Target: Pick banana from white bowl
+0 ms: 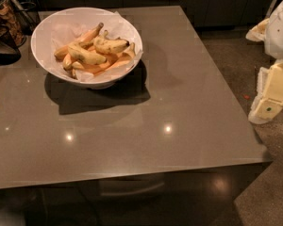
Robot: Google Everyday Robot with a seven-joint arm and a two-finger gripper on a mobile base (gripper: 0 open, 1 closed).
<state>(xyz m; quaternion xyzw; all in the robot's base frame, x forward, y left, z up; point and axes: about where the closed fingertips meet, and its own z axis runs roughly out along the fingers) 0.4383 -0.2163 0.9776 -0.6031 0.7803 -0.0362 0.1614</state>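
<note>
The white bowl [42, 29] stands at the table's far left, lined with crinkled white paper. It holds several bananas. The short, plump pale-yellow banana [111, 45] with brown speckles lies on top, toward the bowl's right side. A slimmer curved yellow banana [86, 55] lies just left of it, and long orange-toned bananas [80, 38] lie beneath. My gripper [270, 95], a cream and white part, hangs off the table's right edge, far from the bowl and holding nothing that I can see.
The grey table [170, 102] reaches to its front edge low in the view. Dark containers and a patterned jar [4, 15] stand at the far left corner. Dark cabinets run along the back. The floor lies to the right.
</note>
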